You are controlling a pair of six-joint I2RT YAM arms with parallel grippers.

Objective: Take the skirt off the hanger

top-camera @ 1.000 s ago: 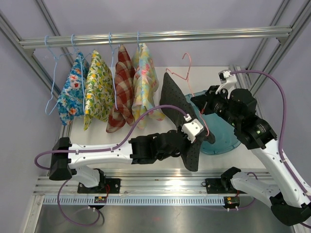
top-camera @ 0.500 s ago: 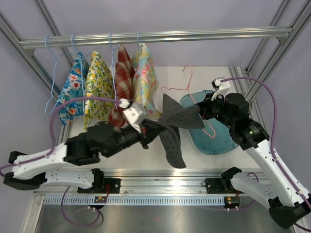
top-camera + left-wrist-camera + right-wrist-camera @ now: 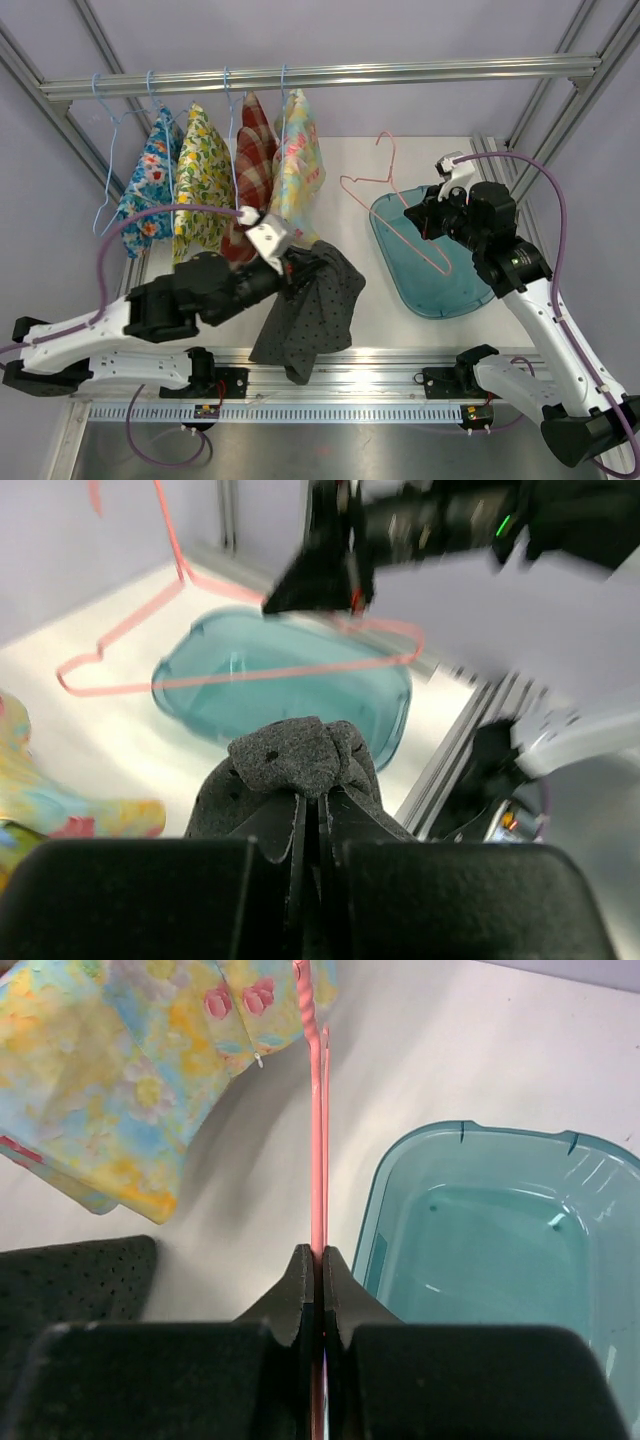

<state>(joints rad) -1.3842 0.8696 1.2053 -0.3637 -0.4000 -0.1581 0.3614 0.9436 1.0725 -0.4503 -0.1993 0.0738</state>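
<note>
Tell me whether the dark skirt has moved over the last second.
Yes. The skirt has swung left, off the pink hanger and away from the teal tub, whose left edge it overlapped. It now hangs clear of the tub.

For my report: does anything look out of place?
Nothing spilled or damaged. The pink hanger is bare and tilted in the right gripper above the teal bin; the skirt dangles bunched from the left gripper.

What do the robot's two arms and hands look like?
The left arm and right arm are white tubes with chunky black joints, each trailing a purple cable. The left hand and right hand each have two flat black fingers and a small white camera block behind them.
</note>
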